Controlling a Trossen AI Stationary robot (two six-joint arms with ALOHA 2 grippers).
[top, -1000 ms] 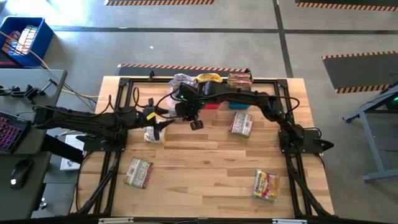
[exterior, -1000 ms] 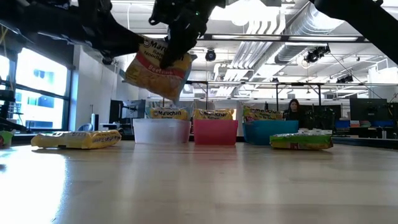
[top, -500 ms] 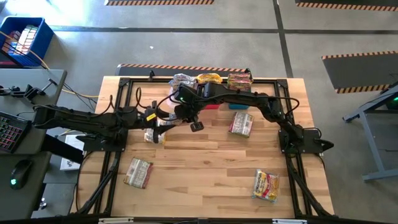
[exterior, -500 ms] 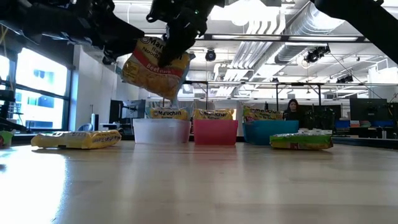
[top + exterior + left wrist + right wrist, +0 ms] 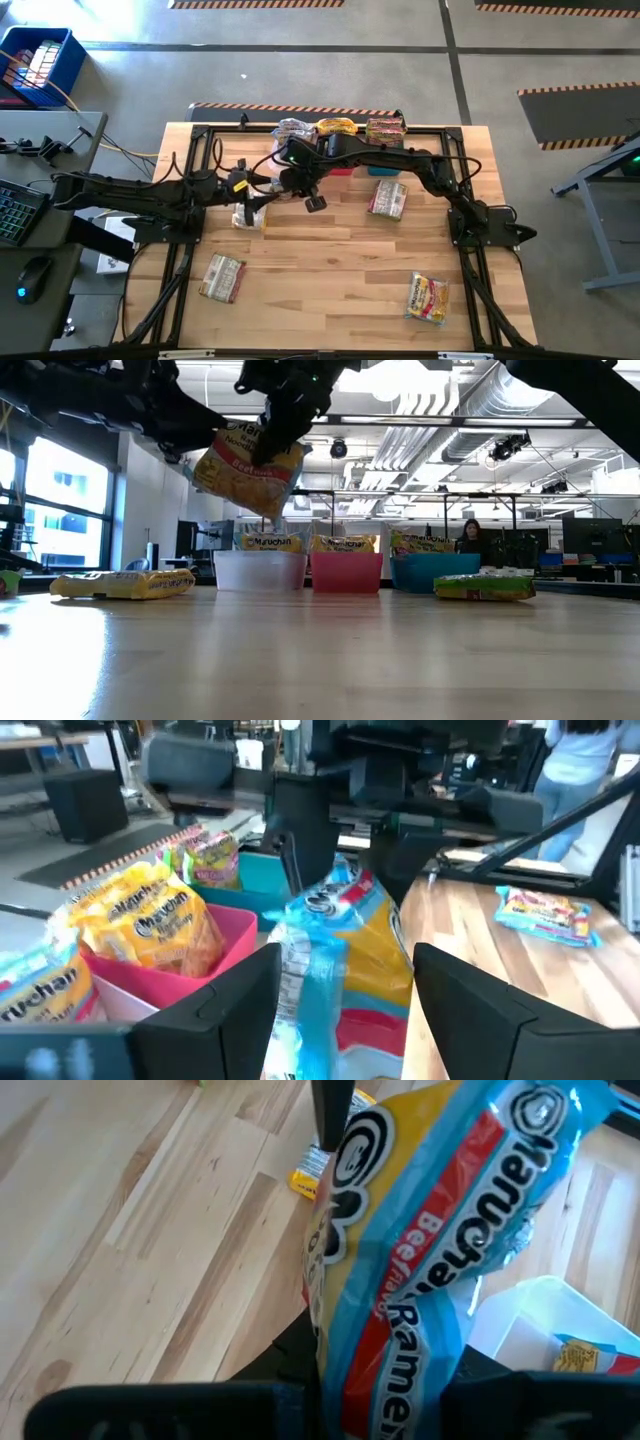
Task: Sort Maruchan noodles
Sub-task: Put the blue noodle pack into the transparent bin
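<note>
flanking the red bin (image 5: 347, 571): clear bin (image 5: 260, 571), teal bin (image 5: 430, 572)

Bare tabletop (image 5: 320, 270) lies open mid-table (three bins (image 5: 347, 571) and both arms crowd the far edge).

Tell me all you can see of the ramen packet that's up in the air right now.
The crinkly yellow plastic Maruchan packet with blue edges and a red band reading Beef hangs tilted above the table, short of the clear plastic bin. The right gripper pinches its upper edge. The left gripper stands open on either side of it.
</note>
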